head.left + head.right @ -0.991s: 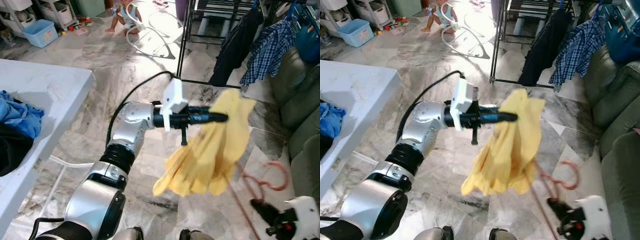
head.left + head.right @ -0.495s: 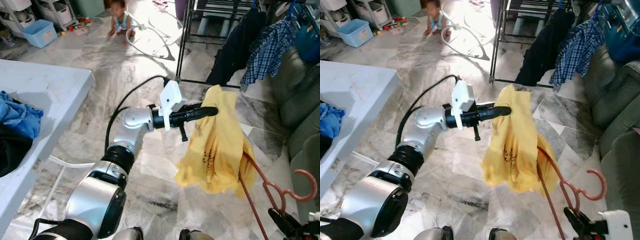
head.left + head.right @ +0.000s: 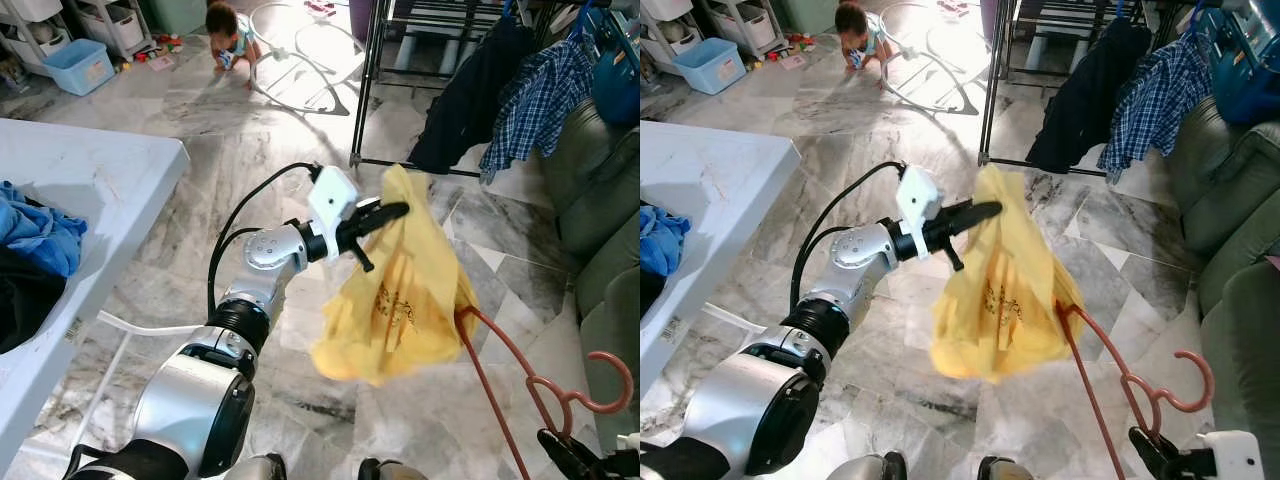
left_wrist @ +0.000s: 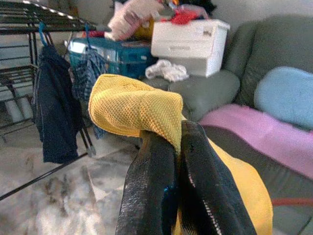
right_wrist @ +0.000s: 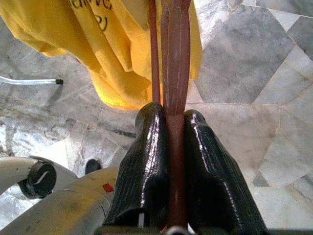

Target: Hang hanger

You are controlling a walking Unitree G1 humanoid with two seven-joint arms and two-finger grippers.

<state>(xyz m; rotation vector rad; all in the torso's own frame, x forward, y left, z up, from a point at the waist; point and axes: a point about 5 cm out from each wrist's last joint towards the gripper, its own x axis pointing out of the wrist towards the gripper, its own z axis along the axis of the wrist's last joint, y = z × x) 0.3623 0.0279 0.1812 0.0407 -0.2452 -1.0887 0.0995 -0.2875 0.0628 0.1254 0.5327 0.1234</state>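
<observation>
At the centre of the head view, left gripper (image 3: 398, 210): its two long black fingers were pressed together on a fold of the yellow garment (image 3: 400, 290), arm reaching toward 1 o'clock.
Yellow garment: one piece of fine mesh knit with dark print, limp and bunched, draped from the left fingers (image 4: 151, 191) and sagging toward 6 o'clock.
Right gripper (image 5: 168, 147): at 5 o'clock in the head view; two ribbed black fingers clamped tight on the hanger (image 3: 545, 385).
Hanger: one, thin reddish-brown rod with a curved hook at 4 o'clock; its long arm ran up to 11 o'clock into the garment's lower edge.
Floor (image 3: 230, 140): glossy grey marbled tiles.
Drying rack (image 3: 400, 60): one, black metal tube, at 12 o'clock; two garments hung there, a dark one (image 3: 465, 95) and a blue plaid shirt (image 3: 535, 100).
Table (image 3: 80, 180): white slab at 9 o'clock, bearing crumpled blue cloth (image 3: 35, 235).
Sofa (image 3: 595, 200): grey-green, cushioned, at 3 o'clock.
Person (image 3: 232, 35): one, crouched on the floor at 11 o'clock.
</observation>
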